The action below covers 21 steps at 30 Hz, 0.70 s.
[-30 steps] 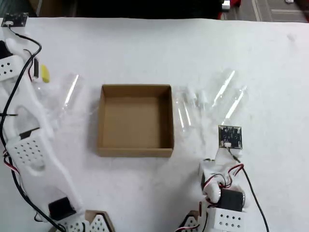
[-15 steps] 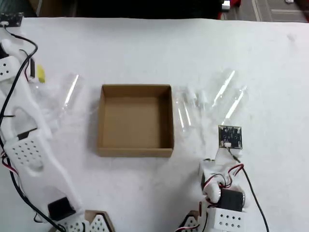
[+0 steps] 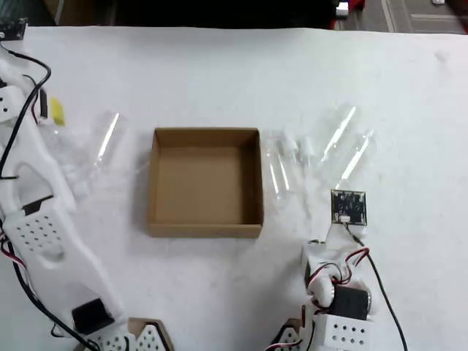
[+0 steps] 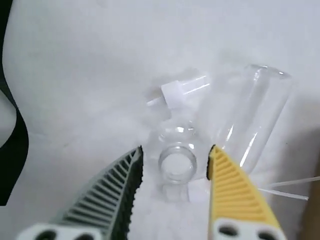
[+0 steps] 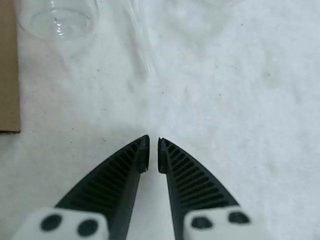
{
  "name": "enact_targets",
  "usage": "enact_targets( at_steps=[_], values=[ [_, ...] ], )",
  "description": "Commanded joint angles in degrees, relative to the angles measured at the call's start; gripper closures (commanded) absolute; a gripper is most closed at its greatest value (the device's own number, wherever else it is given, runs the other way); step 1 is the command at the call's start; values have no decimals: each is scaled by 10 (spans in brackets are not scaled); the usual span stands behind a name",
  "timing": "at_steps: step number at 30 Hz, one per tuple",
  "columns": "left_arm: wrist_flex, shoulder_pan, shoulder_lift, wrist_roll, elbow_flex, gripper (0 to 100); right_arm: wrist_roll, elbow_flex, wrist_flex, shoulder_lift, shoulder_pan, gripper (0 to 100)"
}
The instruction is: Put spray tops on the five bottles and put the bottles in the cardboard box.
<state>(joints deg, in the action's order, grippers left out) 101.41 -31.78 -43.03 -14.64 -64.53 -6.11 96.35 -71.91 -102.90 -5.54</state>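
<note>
The left end effector (image 4: 176, 150) stands with its fingers spread apart over the white table (image 4: 75, 70). The grey finger (image 4: 117, 195) and the yellow finger (image 4: 232, 190) flank a clear bottle (image 4: 177, 162). The bottle's open mouth faces the camera and carries no top. It sits between the two fingertips; contact with either finger cannot be confirmed. A white spray top (image 4: 175, 92) lies on the table just beyond the fingertips, past this bottle. A second clear bottle (image 4: 255, 115) lies on its side outboard of the yellow finger. A black cable (image 4: 12, 140) runs outboard of the grey finger.
</note>
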Motion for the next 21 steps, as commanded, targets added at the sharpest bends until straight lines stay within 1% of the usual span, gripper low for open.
enact_targets(
  at_steps=[1, 5, 11, 21],
  values=[
    [1, 11, 40, 4, 3, 797, 1, 5, -6, -3, 2, 982],
    [0, 18, 40, 4, 3, 804, 1, 5, -7, -3, 2, 982],
    [0, 20, 40, 4, 3, 903, 1, 5, -7, -3, 2, 982],
    [5, 20, 48, 5, 3, 909, 1, 5, -7, -3, 2, 982]
  ],
)
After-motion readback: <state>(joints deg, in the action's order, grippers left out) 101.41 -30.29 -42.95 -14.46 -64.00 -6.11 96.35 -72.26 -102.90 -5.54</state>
